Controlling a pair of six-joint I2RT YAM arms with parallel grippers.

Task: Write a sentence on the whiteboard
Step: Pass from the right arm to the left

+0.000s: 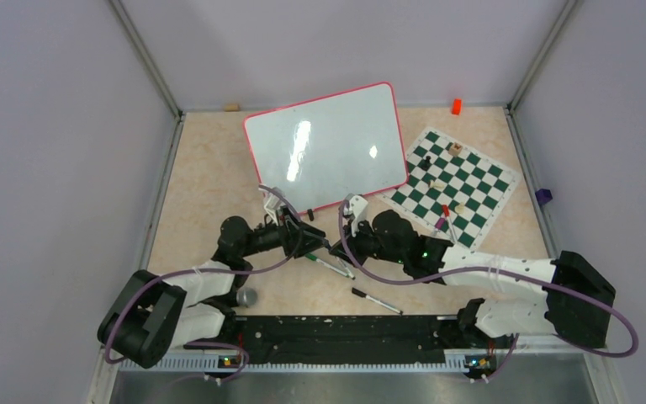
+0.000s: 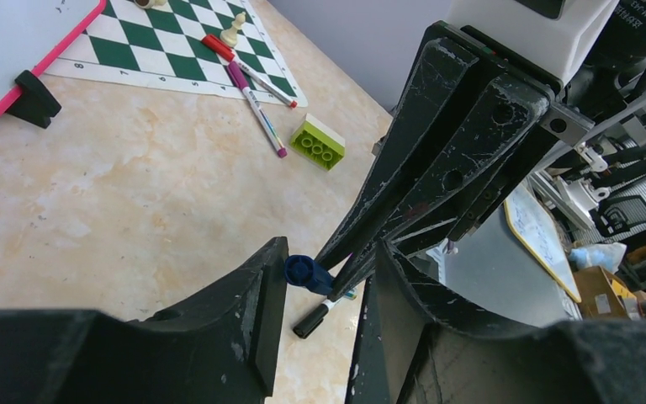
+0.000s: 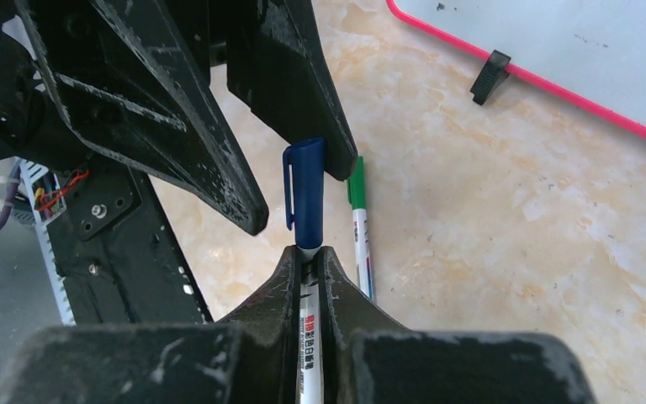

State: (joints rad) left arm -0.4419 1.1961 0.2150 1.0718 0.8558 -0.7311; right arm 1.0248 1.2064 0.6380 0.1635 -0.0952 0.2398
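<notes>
Uncapping step, by my reading: the sentence is not yet written, and no lettering shows on the whiteboard [image 1: 328, 147].

Right gripper [image 3: 309, 263] is clamped tight on the white barrel of a marker [image 3: 309, 328]. The blue cap [image 3: 304, 189] points out toward the left gripper [image 2: 330, 257].

Left gripper is partly open, with its fingers straddling the cap. One finger [image 3: 320, 109] touches the cap and the other stands off with a visible gap. Nothing is gripped on that side.

To do it well:
- Close the left fingers squarely on the cap body, not the clip.
- Pull apart along the barrel axis; a sideways pull would likely twist the marker in the right jaws.
- Keep the right clamp firm.

Whiteboard lies on the far side of both grippers, tilted, with its near edge close to them but not touching. Green-capped marker [image 3: 357, 227] lies on the table just beneath the pair. Chess mat [image 1: 458, 181] sits right of the board.
</notes>
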